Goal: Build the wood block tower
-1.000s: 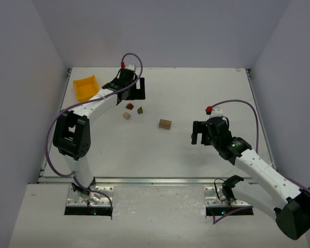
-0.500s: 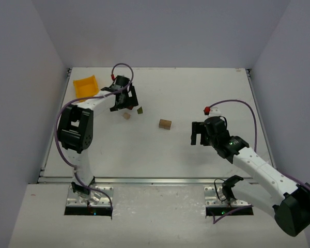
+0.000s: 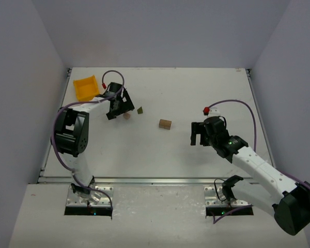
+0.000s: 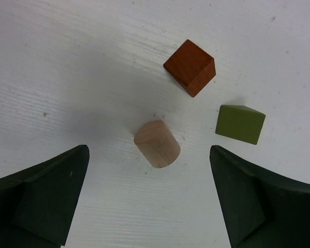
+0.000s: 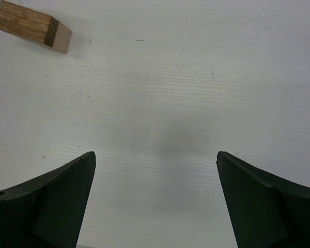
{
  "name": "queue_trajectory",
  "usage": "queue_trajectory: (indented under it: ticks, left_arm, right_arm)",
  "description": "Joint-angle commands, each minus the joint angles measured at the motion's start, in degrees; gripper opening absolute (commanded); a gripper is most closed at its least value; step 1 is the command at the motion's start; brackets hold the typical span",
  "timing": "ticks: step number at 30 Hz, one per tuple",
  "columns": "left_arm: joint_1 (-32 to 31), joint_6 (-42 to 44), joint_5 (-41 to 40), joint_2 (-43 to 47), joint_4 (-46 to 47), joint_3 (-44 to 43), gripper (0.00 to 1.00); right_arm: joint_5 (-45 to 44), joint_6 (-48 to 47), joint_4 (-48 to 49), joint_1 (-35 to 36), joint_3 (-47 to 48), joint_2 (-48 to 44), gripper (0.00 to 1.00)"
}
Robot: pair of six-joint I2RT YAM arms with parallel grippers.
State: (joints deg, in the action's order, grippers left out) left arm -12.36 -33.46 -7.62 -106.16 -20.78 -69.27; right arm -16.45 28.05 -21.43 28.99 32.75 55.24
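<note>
No wood block tower stands in view; the blocks lie loose and apart on the white table. In the left wrist view a dark red cube (image 4: 190, 67), a tan cylinder (image 4: 156, 143) on its side and an olive-green wedge (image 4: 240, 123) sit close together. My left gripper (image 3: 121, 109) hovers open close to the cylinder, its fingertips (image 4: 72, 170) wide apart and empty. A tan oblong block (image 3: 165, 124) lies mid-table, also at the upper left of the right wrist view (image 5: 33, 26). My right gripper (image 3: 198, 135) is open and empty, to the right of that block.
A yellow plastic bin (image 3: 86, 87) stands at the back left, close behind the left arm's wrist. Grey walls enclose the table on the left, back and right. In the top view the left gripper covers the red cube.
The left gripper has swung from the back of the table toward the near left, coming over the three small blocks. The right arm has barely shifted. Both grippers stayed open.
</note>
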Motion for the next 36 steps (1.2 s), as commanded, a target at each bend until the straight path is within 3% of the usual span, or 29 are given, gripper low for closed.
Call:
queue_trajectory:
  ticks: [1, 7, 15, 18, 21, 36]
  left_arm:
    - [-0.2, -1.7, 0.3, 2.7, 3.6, 1.1, 1.00]
    - [-0.2, -2.2, 0.7, 3.7, 4.8, 2.5, 0.98]
    - [-0.1, -3.1, 2.6, 4.1, 7.2, 5.3, 0.88]
    - [-0.1, -3.8, 3.0, 4.5, 7.5, 6.1, 0.86]
    - [-0.1, -4.5, 2.7, 5.0, 7.7, 6.7, 0.82]
    - [-0.2, -5.4, 0.7, 4.5, 7.7, 6.6, 0.65]
  right_arm:
    - [-0.6, -0.3, 1.9, -0.2, 0.3, 0.0, 0.99]
    - [-4.3, 1.1, 1.6, -0.2, -0.1, -0.7, 0.99]
    - [-19.5, 7.4, 2.0, -1.1, -0.4, -1.3, 0.99]
    - [-9.7, 8.0, 2.8, -7.7, 1.2, 2.5, 0.99]
    - [-5.8, 7.8, 6.1, -12.2, 1.0, 4.7, 0.99]
    - [-2.9, 6.1, 12.0, -13.7, 2.8, 13.0, 0.99]
